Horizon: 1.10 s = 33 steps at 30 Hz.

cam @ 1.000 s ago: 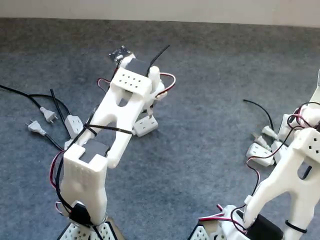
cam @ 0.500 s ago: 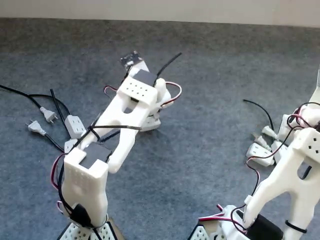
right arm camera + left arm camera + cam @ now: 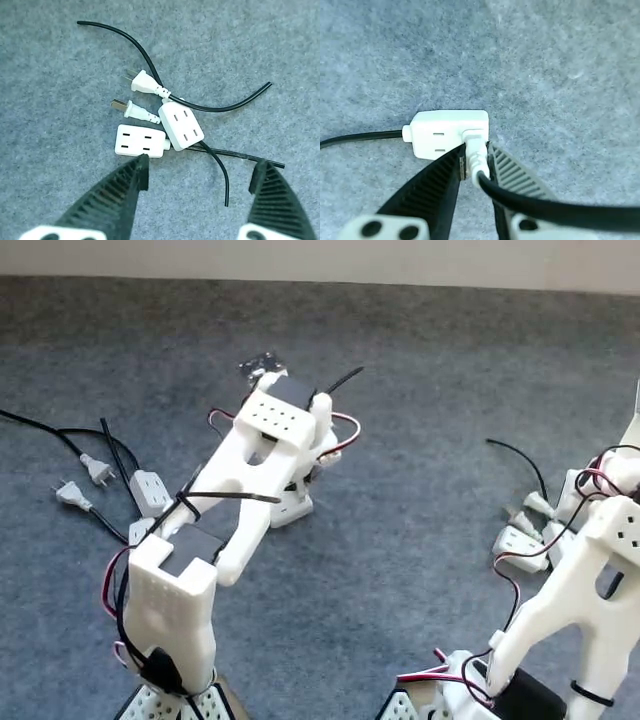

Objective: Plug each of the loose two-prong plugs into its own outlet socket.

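Note:
My left gripper (image 3: 476, 162) is shut on a white two-prong plug (image 3: 474, 150) with a black cord. The plug's front end meets the slotted top face of a white outlet block (image 3: 445, 131) on the carpet, and its prongs are hidden. In the high view that block (image 3: 291, 508) lies under the left gripper (image 3: 297, 490). My right gripper (image 3: 200, 175) hangs open above two white outlet blocks (image 3: 140, 141) (image 3: 181, 125) and two loose white plugs (image 3: 145, 82) (image 3: 135, 111).
Grey carpet covers the floor. At the left lie two more loose plugs (image 3: 97, 471) (image 3: 72, 495) and outlet blocks (image 3: 150, 490) with black cords. Beside the right arm (image 3: 600, 570) sit its outlets (image 3: 520, 540). Open carpet lies between the arms.
The left arm swung a little to the right and settled lower over its outlet block, which now lies slightly nearer. The right arm has kept still.

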{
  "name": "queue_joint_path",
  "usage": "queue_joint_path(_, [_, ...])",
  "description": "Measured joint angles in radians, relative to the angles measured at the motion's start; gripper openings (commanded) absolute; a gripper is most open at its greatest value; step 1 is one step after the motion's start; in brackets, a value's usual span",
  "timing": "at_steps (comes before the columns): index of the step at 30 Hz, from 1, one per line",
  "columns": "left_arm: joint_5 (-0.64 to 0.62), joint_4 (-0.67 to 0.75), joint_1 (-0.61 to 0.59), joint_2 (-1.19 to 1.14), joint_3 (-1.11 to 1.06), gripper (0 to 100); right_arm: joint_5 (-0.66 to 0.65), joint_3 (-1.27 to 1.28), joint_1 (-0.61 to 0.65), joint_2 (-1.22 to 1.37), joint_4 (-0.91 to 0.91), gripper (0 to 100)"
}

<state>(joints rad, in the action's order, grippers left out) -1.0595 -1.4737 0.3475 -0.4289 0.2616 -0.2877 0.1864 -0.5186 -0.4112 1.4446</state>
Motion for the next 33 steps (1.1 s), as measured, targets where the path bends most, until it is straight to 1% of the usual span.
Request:
queue_joint_path(5, [0.000, 0.005, -0.002, -0.046, 0.020, 6, 0.000, 0.000, 0.000, 0.000, 0.000, 31.8])
queue_joint_path(10, [0.012, 0.006, -0.014, -0.112, 0.043, 6, 0.000, 0.000, -0.041, 0.000, 0.000, 31.8])
queue_joint_path(14, [0.023, -0.008, -0.014, -0.126, 0.049, 6, 0.000, 0.000, -0.049, 0.000, 0.000, 31.8])
queue_joint_path(25, [0.025, -0.176, -0.014, -0.137, 0.101, 6, 0.000, 0.000, -0.051, 0.000, 0.000, 31.8])
queue_joint_path(31, [0.026, -0.178, -0.014, -0.172, 0.092, 6, 0.000, 0.000, -0.051, 0.000, 0.000, 31.8])
queue_joint_path(33, [0.052, -0.178, -0.014, -0.180, 0.092, 6, 0.000, 0.000, -0.051, 0.000, 0.000, 31.8])
